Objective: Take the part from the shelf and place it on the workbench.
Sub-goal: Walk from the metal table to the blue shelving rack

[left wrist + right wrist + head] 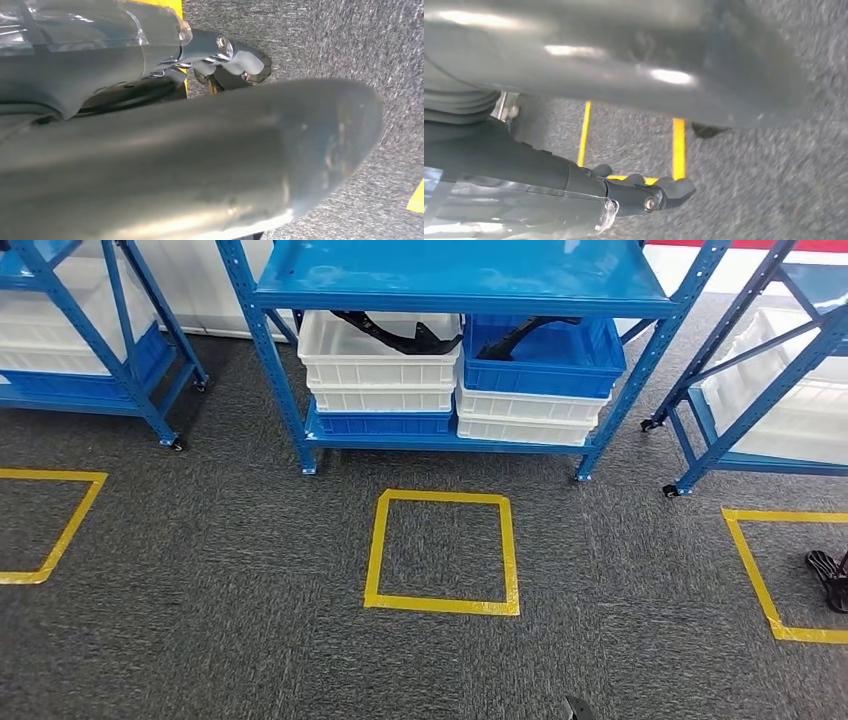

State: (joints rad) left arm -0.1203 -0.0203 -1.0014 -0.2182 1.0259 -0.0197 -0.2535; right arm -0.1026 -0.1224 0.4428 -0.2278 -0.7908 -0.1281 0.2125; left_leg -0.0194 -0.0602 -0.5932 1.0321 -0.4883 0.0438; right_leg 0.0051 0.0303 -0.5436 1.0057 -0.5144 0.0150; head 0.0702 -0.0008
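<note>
A black part (pixel 400 332) lies in the top white bin (pixel 330 355) on the lower level of the blue shelf (pixel 460 280) ahead of me. Another black part (pixel 520 332) lies in the blue bin (pixel 590 365) beside it. Both bins top stacks of bins. My left hand (pixel 225 150) hangs over the grey carpet, with its thick thumb close to the camera and its fingers (pixel 235 57) stretched out around nothing. My right hand (pixel 624 60) hangs the same way, its dark fingers (pixel 659 197) extended and holding nothing.
A yellow tape square (pixel 443 550) marks the carpet in front of the shelf, with others at the left (pixel 60 530) and right (pixel 760 580). More blue shelves with white bins stand left (pixel 90 350) and right (pixel 770 390). A black object (pixel 828 578) lies at the right edge.
</note>
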